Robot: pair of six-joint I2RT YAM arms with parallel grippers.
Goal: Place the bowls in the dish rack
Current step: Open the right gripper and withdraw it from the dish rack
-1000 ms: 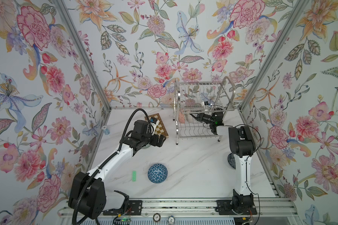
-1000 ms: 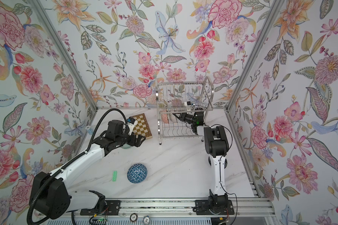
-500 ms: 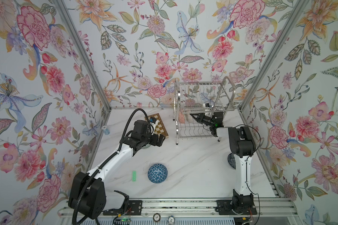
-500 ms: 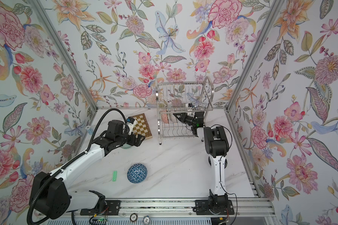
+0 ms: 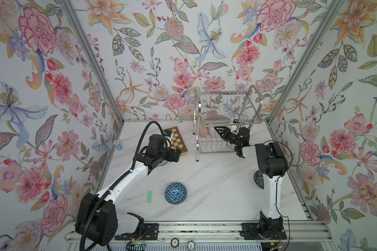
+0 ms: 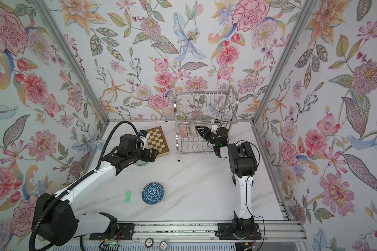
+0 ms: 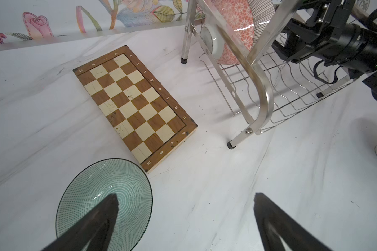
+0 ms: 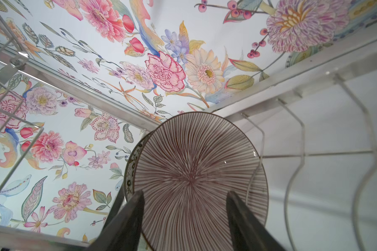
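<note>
Rim only of a second bowl (image 8: 130, 171) shows behind the pink-lined bowl (image 8: 194, 178), both standing in the rack's (image 5: 196, 141) lower shelf. Right claw (image 8: 185, 193) spread in front, gripping nothing. Left claw (image 7: 185, 195) open, one finger (image 7: 96, 221) covering part of the green bowl (image 7: 122, 180); blue bowl (image 5: 175, 193) alone on open table (image 5: 216, 184)

Readable marks: board border and one token
The chessboard (image 7: 132, 107) border shows 5 to 8 on both short edges and a to h along one long edge; a round token (image 5: 175, 241) reads 100.
</note>
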